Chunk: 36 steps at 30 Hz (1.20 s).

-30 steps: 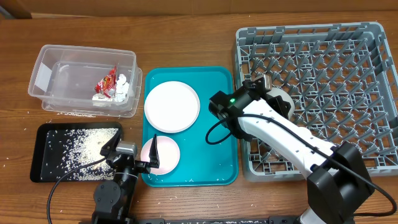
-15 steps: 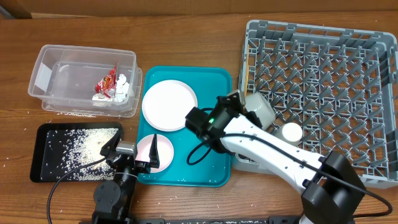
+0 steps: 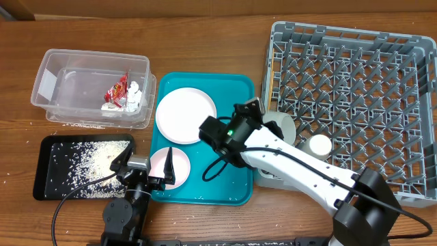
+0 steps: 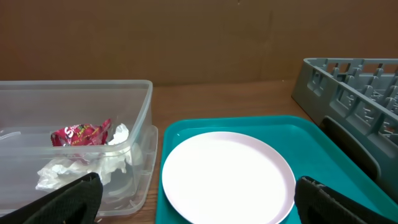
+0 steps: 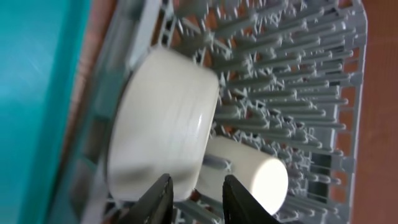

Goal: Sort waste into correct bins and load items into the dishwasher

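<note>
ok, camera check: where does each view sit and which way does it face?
Overhead: fixed above the table, looking straight down on clear bin, teal tray and rack; left arm and right arm show.
Left wrist: low at the table's front, facing back over the plate; open jaws at bottom corners.
Right wrist: at the rack's left edge, facing the bowl and cup in it; open jaws at bottom edge.
Shared: overhead also shows plate, bowl and cup.

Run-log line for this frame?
right gripper open | white round bowl tilted in grey plastic rack, beside white cup | left gripper open above teal tray
</note>
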Available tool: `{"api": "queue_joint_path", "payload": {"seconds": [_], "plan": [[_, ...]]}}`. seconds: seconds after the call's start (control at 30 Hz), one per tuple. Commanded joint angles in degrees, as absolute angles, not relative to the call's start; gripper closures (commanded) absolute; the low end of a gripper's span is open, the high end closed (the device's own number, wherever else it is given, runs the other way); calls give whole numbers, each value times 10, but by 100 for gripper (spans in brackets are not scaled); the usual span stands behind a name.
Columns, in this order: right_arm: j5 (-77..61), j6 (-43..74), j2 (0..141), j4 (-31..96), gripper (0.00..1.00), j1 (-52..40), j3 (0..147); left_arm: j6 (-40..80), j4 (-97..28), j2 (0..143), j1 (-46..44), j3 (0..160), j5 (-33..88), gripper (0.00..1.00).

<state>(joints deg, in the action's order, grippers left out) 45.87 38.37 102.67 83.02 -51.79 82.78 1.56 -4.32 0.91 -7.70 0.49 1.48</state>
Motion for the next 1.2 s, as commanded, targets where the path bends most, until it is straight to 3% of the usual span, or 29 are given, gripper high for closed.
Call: {"api": "queue_joint_path", "payload": {"seconds": [0.0, 0.13, 0.37, 0.6, 0.77, 0.97, 1.1, 1.17], "plan": [[453, 420, 1023, 822, 73, -517, 897, 26, -44, 6, -71, 3, 13, 0], [359, 405, 1023, 775, 67, -517, 962, 26, -44, 6, -71, 3, 13, 0], [43, 297, 1026, 605, 50, -517, 942, 26, -44, 6, -71, 3, 13, 0], [34, 361, 1055, 488, 48, -505, 883, 26, -44, 6, -71, 3, 13, 0], [-34, 348, 1082, 479, 53, -477, 874, 26, -44, 6, -71, 3, 13, 0], [-123, 317, 1087, 508, 46, -492, 870, 26, -44, 6, -71, 3, 13, 0], [-123, 336, 1106, 491, 48, -515, 838, 26, -44, 6, -71, 3, 13, 0], [-126, 367, 1124, 466, 54, -525, 815, 26, -44, 6, -71, 3, 13, 0]]}}
